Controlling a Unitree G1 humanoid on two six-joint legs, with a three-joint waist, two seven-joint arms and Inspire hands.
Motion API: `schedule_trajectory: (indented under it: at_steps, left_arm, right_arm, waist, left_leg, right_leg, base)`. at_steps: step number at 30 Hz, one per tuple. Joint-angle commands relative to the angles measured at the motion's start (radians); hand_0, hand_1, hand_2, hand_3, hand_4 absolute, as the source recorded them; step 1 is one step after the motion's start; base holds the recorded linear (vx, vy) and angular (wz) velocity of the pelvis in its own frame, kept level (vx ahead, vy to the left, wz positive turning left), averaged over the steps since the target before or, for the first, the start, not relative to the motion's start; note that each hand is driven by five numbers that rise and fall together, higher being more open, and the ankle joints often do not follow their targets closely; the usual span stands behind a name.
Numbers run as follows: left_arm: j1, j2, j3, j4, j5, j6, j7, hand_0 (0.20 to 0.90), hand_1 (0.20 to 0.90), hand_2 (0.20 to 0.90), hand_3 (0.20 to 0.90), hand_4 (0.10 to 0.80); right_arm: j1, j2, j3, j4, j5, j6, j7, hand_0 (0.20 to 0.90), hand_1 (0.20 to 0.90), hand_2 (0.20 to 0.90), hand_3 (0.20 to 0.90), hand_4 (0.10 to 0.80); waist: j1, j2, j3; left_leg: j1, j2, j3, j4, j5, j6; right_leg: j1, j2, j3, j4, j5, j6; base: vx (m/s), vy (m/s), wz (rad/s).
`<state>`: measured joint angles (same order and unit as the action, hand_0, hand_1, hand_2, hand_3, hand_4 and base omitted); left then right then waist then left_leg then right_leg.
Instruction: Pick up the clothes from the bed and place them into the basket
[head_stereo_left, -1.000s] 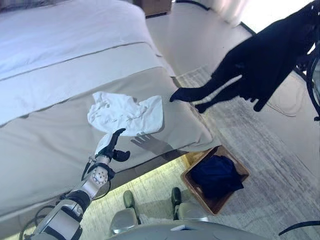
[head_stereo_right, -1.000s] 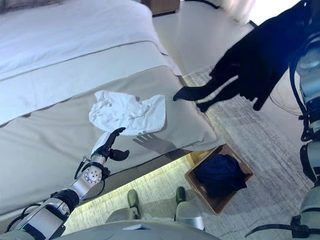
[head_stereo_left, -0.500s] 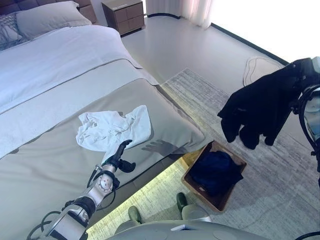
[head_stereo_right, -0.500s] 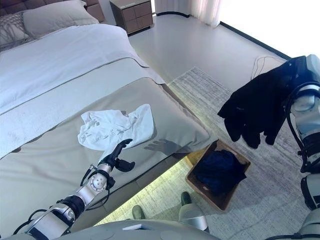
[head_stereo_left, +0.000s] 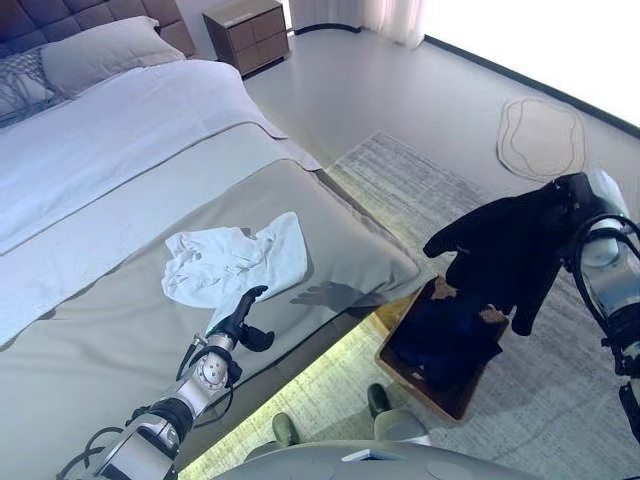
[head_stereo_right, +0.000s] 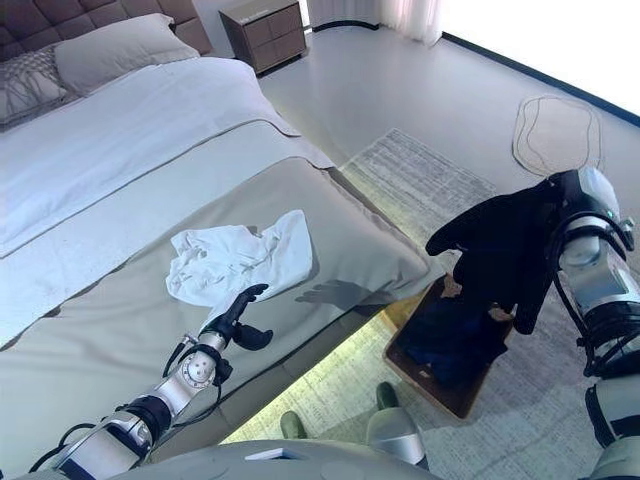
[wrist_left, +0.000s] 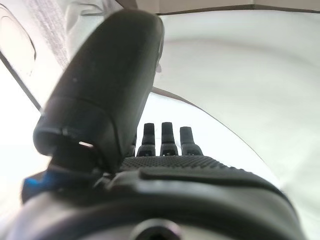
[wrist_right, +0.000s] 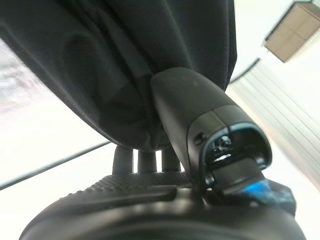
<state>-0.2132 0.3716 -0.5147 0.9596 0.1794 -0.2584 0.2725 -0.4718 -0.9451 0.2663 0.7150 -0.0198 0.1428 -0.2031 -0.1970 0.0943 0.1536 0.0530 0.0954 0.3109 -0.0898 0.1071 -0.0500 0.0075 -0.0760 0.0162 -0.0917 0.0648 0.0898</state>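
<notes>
Over the basket (head_stereo_left: 395, 352), right hand (wrist_right: 185, 115) clamps a black garment (head_stereo_left: 505, 250), seemingly; left hand (head_stereo_left: 240, 320), fingers straight, hovers beside white clothes (head_stereo_left: 235, 260).

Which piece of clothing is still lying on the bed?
The white garment, crumpled on the bed beside the left hand; the black garment hangs from the right hand above the basket.

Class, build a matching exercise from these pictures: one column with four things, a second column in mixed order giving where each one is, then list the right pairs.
Things:
1. white garment
2. black garment
3. basket
4. nightstand

Places:
A. on the rug beside the bed
B. lying on the bed
C. at the head of the bed, on the floor
D. hanging from the right hand, above the basket

Pairs: 1-B, 2-D, 3-A, 4-C
</notes>
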Motion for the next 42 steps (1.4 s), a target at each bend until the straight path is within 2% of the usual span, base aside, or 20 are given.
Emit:
schedule_trajectory:
  at_steps: [1,7,11,17,22,23,25,26,27,38,42]
  left_arm:
    - [-0.064,0.028,0.004,-0.018,0.011,-0.050,0.028,0.900,0.900,0.900,0.900,0.800]
    - [-0.068,0.024,-0.015,-0.036,0.001,-0.052,0.011,0.900,0.900,0.900,0.900,0.800]
    - [-0.072,0.025,-0.022,-0.038,-0.004,-0.063,0.009,0.900,0.900,0.900,0.900,0.800]
    - [-0.083,0.020,-0.032,-0.045,-0.008,-0.068,0.008,0.900,0.900,0.900,0.900,0.800]
    - [-0.087,0.021,-0.038,-0.042,-0.007,-0.073,0.006,0.900,0.900,0.900,0.900,0.800]
    - [-0.087,0.022,-0.036,-0.041,-0.008,-0.074,0.005,0.900,0.900,0.900,0.900,0.800]
    - [-0.086,0.024,-0.034,-0.038,-0.007,-0.079,0.003,0.900,0.900,0.900,0.900,0.800]
    - [-0.085,0.023,-0.032,-0.037,-0.004,-0.080,0.002,0.900,0.900,0.900,0.900,0.800]
    - [-0.086,0.023,-0.034,-0.035,-0.006,-0.081,0.004,0.900,0.900,0.900,0.900,0.800]
    - [-0.084,0.014,-0.034,-0.020,0.001,-0.078,0.017,0.900,0.900,0.900,0.900,0.800]
    - [-0.086,0.014,-0.030,-0.018,-0.008,-0.074,0.026,0.900,0.900,0.900,0.900,0.800]
  right_arm:
    - [-0.076,0.002,-0.105,0.059,-0.069,-0.042,-0.107,0.300,0.300,0.300,0.200,0.100]
    - [-0.042,0.030,-0.101,0.221,-0.090,-0.088,-0.096,0.300,0.300,0.300,0.200,0.100]
    - [-0.033,0.039,-0.089,0.267,-0.123,-0.074,-0.096,0.300,0.300,0.300,0.200,0.100]
    - [-0.015,0.071,-0.076,0.346,-0.129,-0.088,-0.108,0.300,0.300,0.300,0.200,0.100]
    - [-0.009,0.095,-0.064,0.359,-0.124,-0.123,-0.068,0.314,0.314,0.314,0.216,0.116]
    - [-0.008,0.098,-0.064,0.358,-0.124,-0.130,-0.065,0.493,0.493,0.493,0.425,0.325]
    - [0.002,0.109,-0.062,0.352,-0.134,-0.141,-0.062,0.521,0.521,0.521,0.458,0.358]
    - [0.008,0.115,-0.060,0.352,-0.141,-0.142,-0.063,0.587,0.587,0.587,0.535,0.435]
    - [0.011,0.119,-0.058,0.352,-0.140,-0.144,-0.062,0.900,0.900,0.900,0.900,0.800]
    - [0.037,0.178,-0.043,0.371,-0.155,-0.139,-0.050,0.900,0.900,0.900,0.900,0.800]
    - [0.041,0.194,-0.038,0.370,-0.133,-0.088,-0.038,0.900,0.900,0.900,0.900,0.800]
  waist:
    - [0.004,-0.040,-0.027]
    - [0.014,-0.010,-0.011]
    - [0.017,0.001,-0.007]
    - [0.023,0.011,-0.004]
    - [0.031,0.012,-0.001]
    - [0.031,0.012,-0.002]
    - [0.032,0.009,-0.002]
    - [0.033,0.008,-0.003]
    - [0.033,0.006,-0.004]
    - [0.045,-0.012,-0.008]
    - [0.048,-0.016,-0.007]
  left_leg:
    - [0.071,0.001,-0.052,0.003,-0.112,-0.024]
    - [0.070,-0.005,-0.058,0.003,-0.108,-0.023]
    - [0.068,-0.008,-0.063,0.003,-0.106,-0.025]
    - [0.064,-0.009,-0.069,0.003,-0.105,-0.023]
    - [0.060,-0.010,-0.078,0.003,-0.101,-0.023]
    - [0.058,-0.011,-0.080,0.003,-0.101,-0.022]
    - [0.057,-0.010,-0.080,0.003,-0.100,-0.022]
    - [0.057,-0.010,-0.081,0.003,-0.100,-0.021]
    - [0.057,-0.009,-0.081,0.003,-0.100,-0.021]
    - [0.054,-0.004,-0.090,0.003,-0.099,-0.017]
    - [0.051,-0.004,-0.092,0.003,-0.097,-0.016]
  right_leg:
    - [-0.022,-0.009,-0.019,0.027,0.029,0.010]
    - [-0.021,-0.016,-0.023,0.024,0.033,0.011]
    - [-0.022,-0.018,-0.025,0.024,0.034,0.012]
    - [-0.021,-0.022,-0.031,0.021,0.035,0.014]
    - [-0.022,-0.023,-0.035,0.019,0.038,0.016]
    - [-0.022,-0.023,-0.034,0.019,0.037,0.016]
    - [-0.022,-0.023,-0.034,0.020,0.037,0.016]
    - [-0.023,-0.023,-0.033,0.021,0.037,0.016]
    - [-0.023,-0.023,-0.033,0.021,0.038,0.017]
    - [-0.022,-0.020,-0.034,0.021,0.038,0.016]
    - [-0.022,-0.019,-0.032,0.022,0.038,0.016]
  base:
    - [0.000,0.000,0.00]
    - [0.000,0.000,0.00]
    - [0.000,0.000,0.00]
    - [-0.004,-0.003,0.02]
    - [-0.007,-0.011,0.06]
    - [-0.005,-0.006,0.08]
    - [0.001,-0.003,0.02]
    - [0.000,0.000,0.00]
    - [0.000,0.000,0.00]
    - [0.000,0.000,0.00]
    - [0.000,0.000,0.00]
